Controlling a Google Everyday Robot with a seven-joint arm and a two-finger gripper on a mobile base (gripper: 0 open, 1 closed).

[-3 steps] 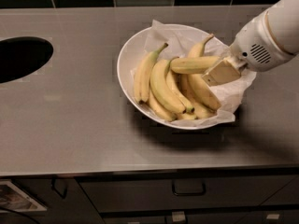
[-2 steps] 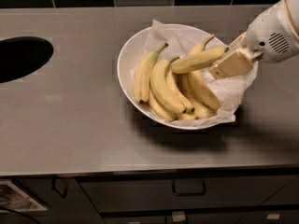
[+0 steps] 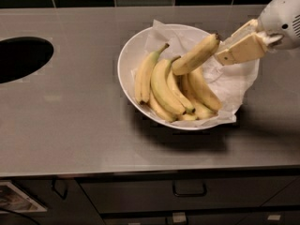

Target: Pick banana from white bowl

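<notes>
The white bowl (image 3: 129,55) sits on the grey counter, lined with crumpled white paper (image 3: 234,81) and holding several yellow bananas (image 3: 161,86). My gripper (image 3: 225,48) comes in from the upper right and is shut just beside one banana's right end. That banana rests on top of the pile, tilted with its left end lower, over the bowl's middle.
A dark round opening (image 3: 21,57) is cut into the counter (image 3: 70,125) at the left. Dark tiles run along the back wall. Drawers with handles (image 3: 189,191) lie below the counter's front edge.
The gripper has risen and moved up and right, and the banana has swung round on the pile in the bowl.
</notes>
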